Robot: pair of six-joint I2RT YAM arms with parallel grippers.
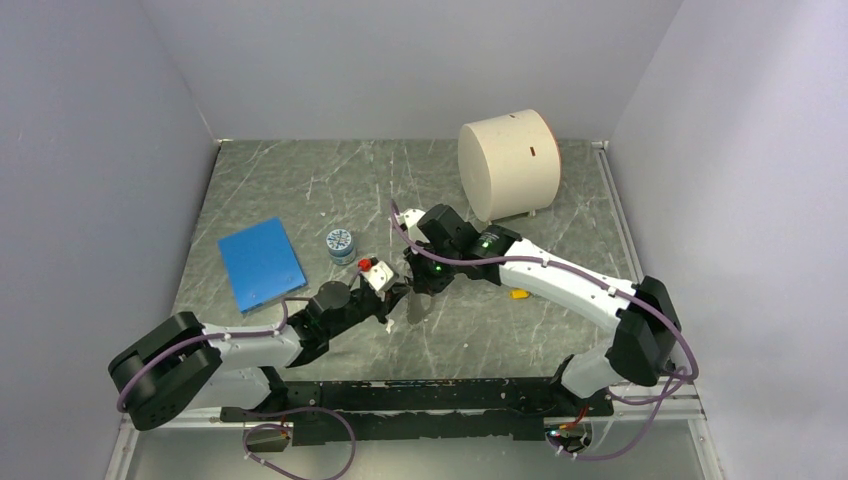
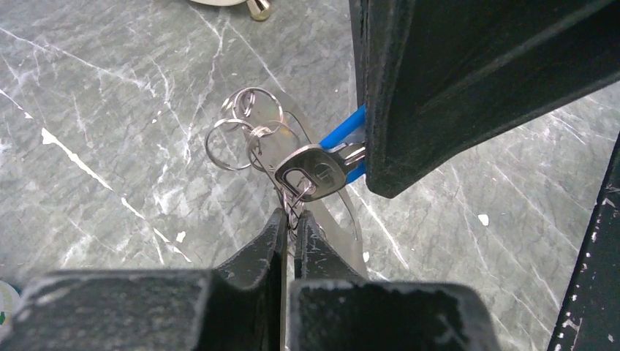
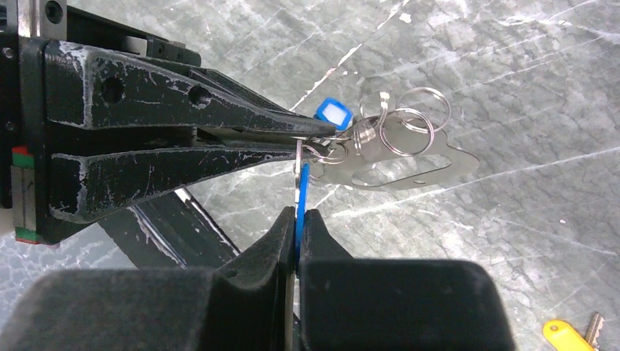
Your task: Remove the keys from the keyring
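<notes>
The two grippers meet above the middle of the table. My left gripper (image 1: 400, 293) (image 2: 295, 218) is shut on a thin wire loop of the keyring (image 2: 292, 197), which carries several small split rings (image 2: 241, 124) and a flat metal plate (image 3: 409, 167). My right gripper (image 1: 422, 282) (image 3: 298, 213) is shut on the blue key (image 3: 301, 186), whose metal end (image 2: 311, 173) hangs on that loop. A blue tag (image 3: 333, 113) sits beside the left fingers (image 3: 219, 121). The yellow key (image 1: 518, 294) (image 3: 566, 333) lies loose on the table to the right. The green key is out of view.
A small round blue-patterned jar (image 1: 341, 243) and a blue book (image 1: 261, 263) lie left of the grippers. A large cream cylinder (image 1: 508, 165) stands at the back right. Grey walls close in the table on three sides.
</notes>
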